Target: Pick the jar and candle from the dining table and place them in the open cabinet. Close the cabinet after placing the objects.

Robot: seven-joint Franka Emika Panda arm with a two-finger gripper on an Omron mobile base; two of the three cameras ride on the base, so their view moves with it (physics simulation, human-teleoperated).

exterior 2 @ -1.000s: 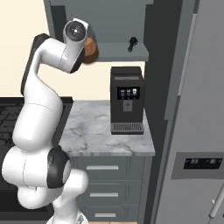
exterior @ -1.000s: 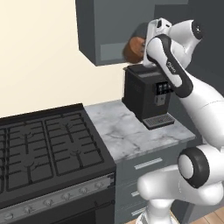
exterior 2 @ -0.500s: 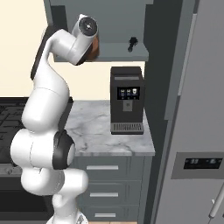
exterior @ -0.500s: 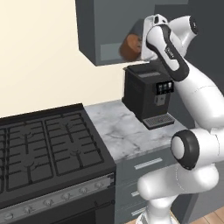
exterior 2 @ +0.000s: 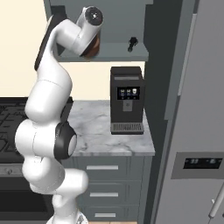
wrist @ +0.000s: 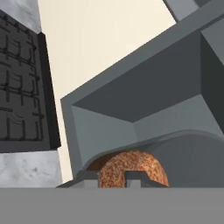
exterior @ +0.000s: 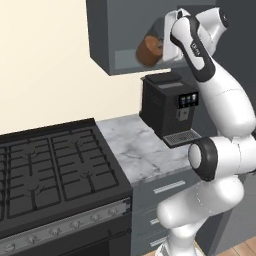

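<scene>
— Where is the clear glass jar with the reddish-brown grainy filling point(exterior: 148, 50)?

— Inside the dark grey wall-hung cabinet point(exterior: 102, 45), held tilted by the gripper; its round brown end faces outward in the left base view; in the hand view the speckled filling point(wrist: 131, 168) sits right in front of the fingertips.

— And the white arm's gripper point(exterior: 166, 42)?

— Right at the jar, at the cabinet's mouth; the jaws are clamped on the glass.

— Anything on the cabinet's shelf?

— One small dark knobbed object point(exterior 2: 132, 42) stands further right; too small to name.

— Below?

— One boxy black coffee machine point(exterior 2: 127, 105) with a small lit panel and a ribbed drip tray stands on the grey-veined white marble counter point(exterior 2: 103, 131); three dark grey drawers point(exterior 2: 103, 183) with silver bar handles sit under it; a black gas stove point(exterior: 50, 170) with cast grates adjoins it; a tall grey refrigerator point(exterior 2: 197, 144) stands beside it; the wall is plain cream.
</scene>
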